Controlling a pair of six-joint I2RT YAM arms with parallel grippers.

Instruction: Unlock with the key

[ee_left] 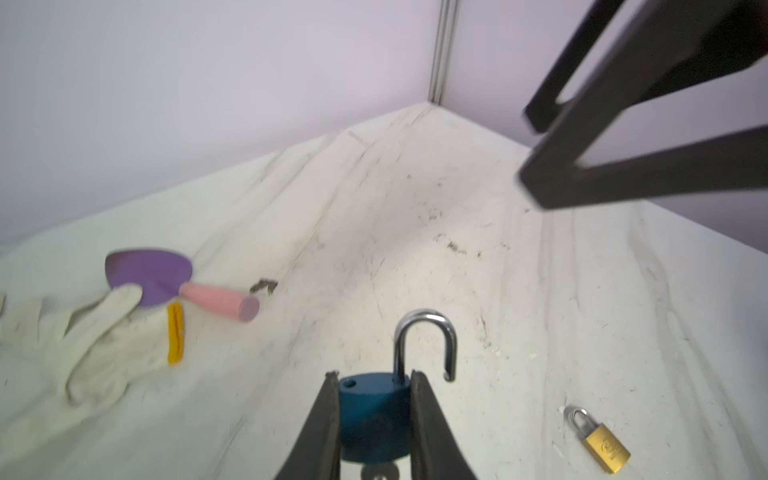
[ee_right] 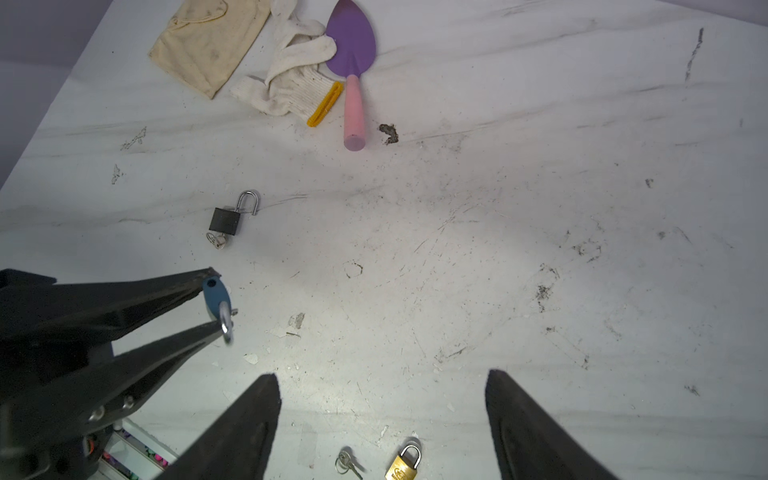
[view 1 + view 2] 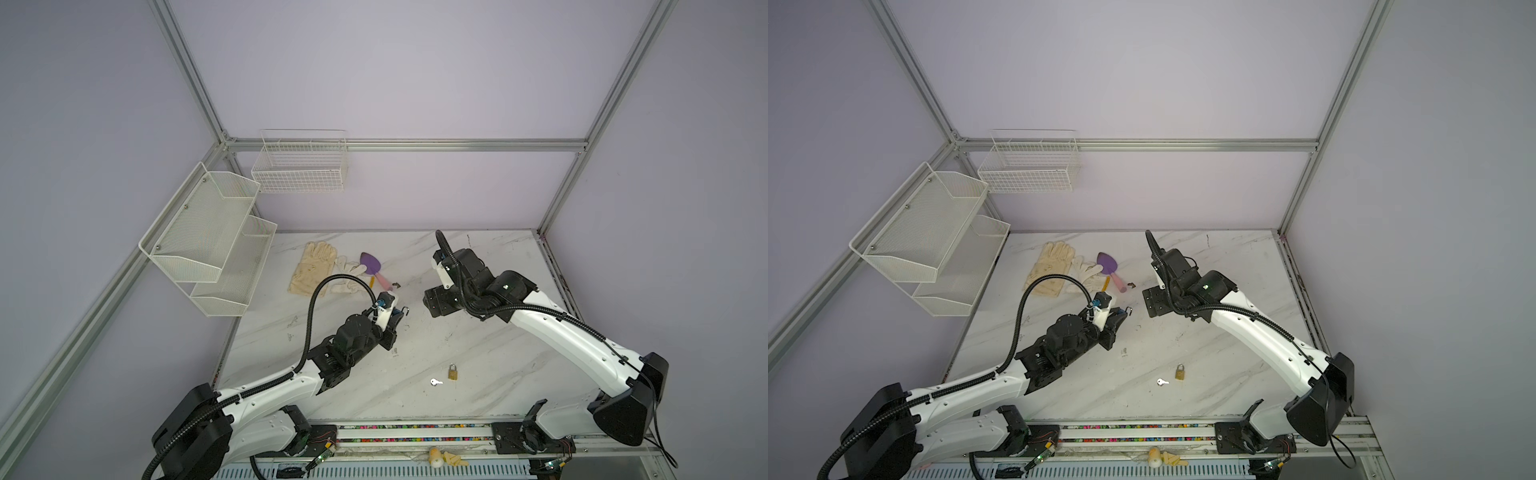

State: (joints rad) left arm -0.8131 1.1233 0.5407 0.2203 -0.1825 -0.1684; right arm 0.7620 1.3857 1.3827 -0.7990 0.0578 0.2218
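**Blue padlock gripped on the left, its shackle open; right end effector spread and empty**

Farthest left, back from the left end effector (image 3: 399, 314) and off to its left, two pale gloves (image 3: 316, 266) lie on the table (image 3: 498, 340). A trowel (image 3: 370, 262) with a purple blade and pink handle touches them. The left end effector is clenched on the narrow edges of a blue padlock (image 1: 374, 411) and holds it off the table. The shackle (image 1: 426, 340) sticks out past the fingertips and stands open, with one leg free of the body. In the right wrist view a black padlock (image 2: 225, 220), also unlatched, lies on the table just beyond that end effector, with keys (image 2: 216, 240) at its base. Further right, nearer the front edge than either end effector, a loose silver key (image 3: 435, 381) lies just beside a shut brass padlock (image 3: 453, 372) without touching it. The right end effector (image 3: 431, 305) hangs above the table facing the left one and apart from it. Its fingers are spread wide with nothing between them.
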